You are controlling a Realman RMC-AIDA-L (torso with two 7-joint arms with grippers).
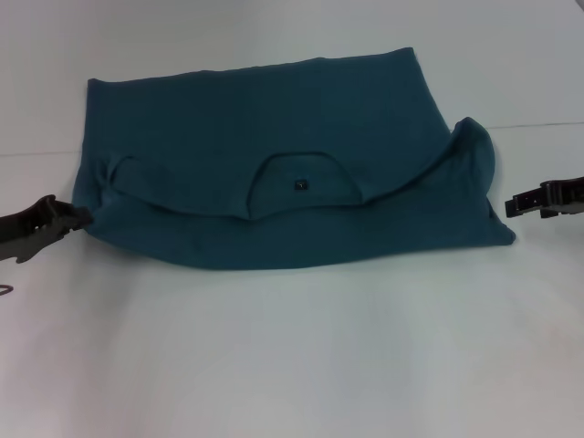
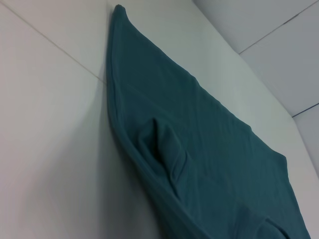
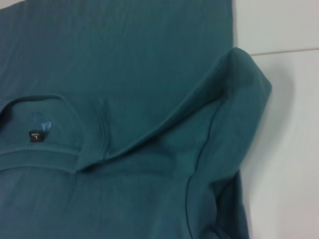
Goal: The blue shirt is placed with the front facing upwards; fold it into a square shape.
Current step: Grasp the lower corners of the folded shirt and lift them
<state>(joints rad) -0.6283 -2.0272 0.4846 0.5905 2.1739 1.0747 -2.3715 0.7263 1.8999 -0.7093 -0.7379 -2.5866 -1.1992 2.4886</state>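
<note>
Only the head view shows both grippers, left gripper (image 1: 80,217) and right gripper (image 1: 511,204), flanking the blue shirt (image 1: 274,146), the left closed, the right's closure unclear.

Even, soft overhead light (faint shadows), slightly blurred throughout

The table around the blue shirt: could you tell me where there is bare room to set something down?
Bare table lies in front of the blue shirt and behind its far hem. The sides are crowded: the left gripper and right gripper flank it.
</note>
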